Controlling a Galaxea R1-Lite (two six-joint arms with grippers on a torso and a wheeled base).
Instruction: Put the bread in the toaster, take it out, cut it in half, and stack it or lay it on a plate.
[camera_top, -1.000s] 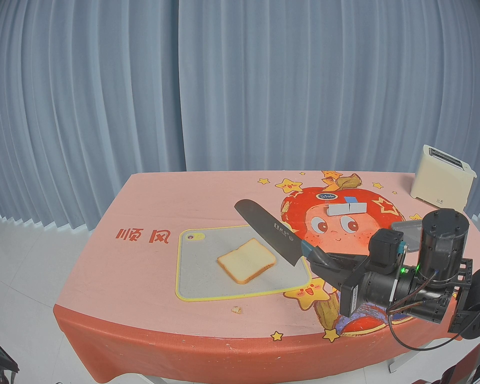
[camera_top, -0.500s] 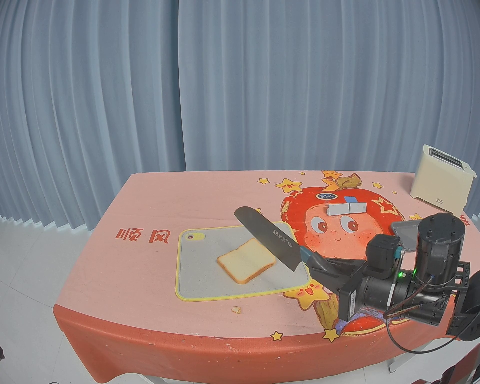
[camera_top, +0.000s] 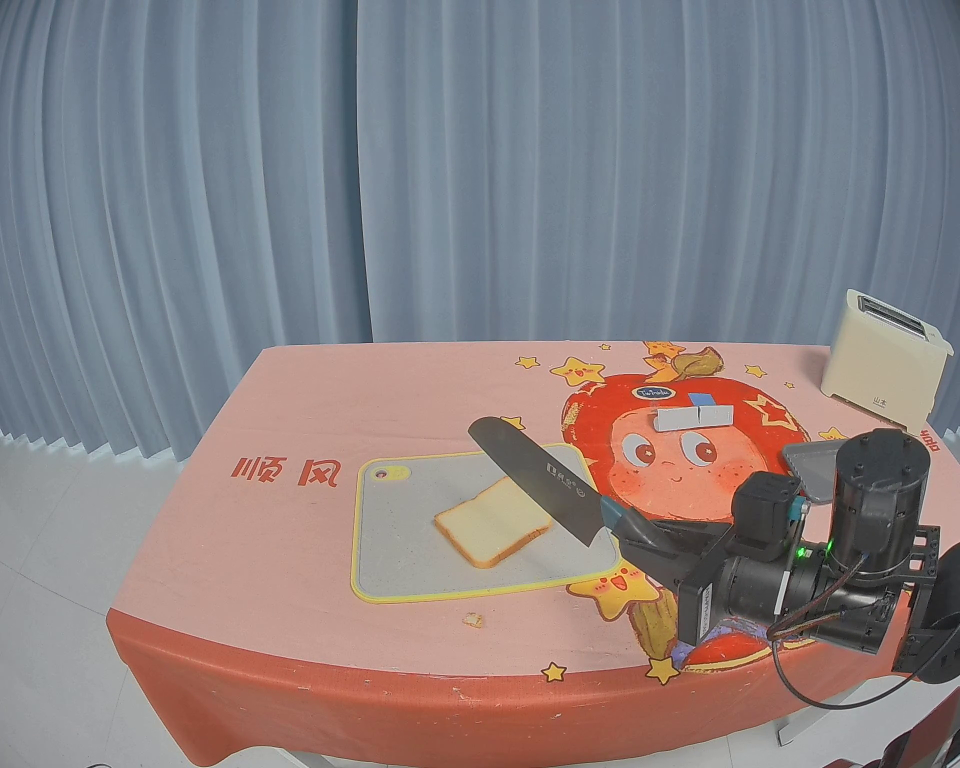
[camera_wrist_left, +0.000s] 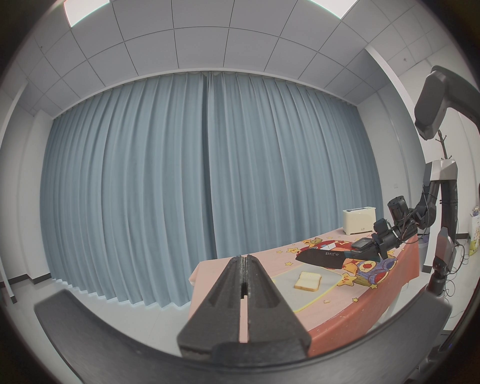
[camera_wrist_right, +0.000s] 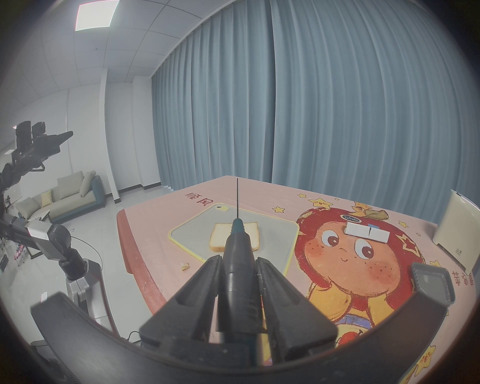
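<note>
The right gripper (camera_top: 648, 535), clamping the knife (camera_top: 540, 475), is easing its blade lower over the bread (camera_top: 485, 528) while the left gripper (camera_wrist_left: 244, 295) is hanging closed.

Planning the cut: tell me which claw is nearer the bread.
Right. The right claw holds the knife over the bread; the left claw hangs off the table, far from it.

The right arm (camera_top: 800, 585) is showing matte black casings all over, with a squat round drum (camera_top: 885, 480) standing behind the right gripper (camera_top: 632, 522), a small green light (camera_top: 803, 541) glowing between drum and gripper, and thin dark cables (camera_top: 800, 622) looping out below the light, behind the gripper.
</note>
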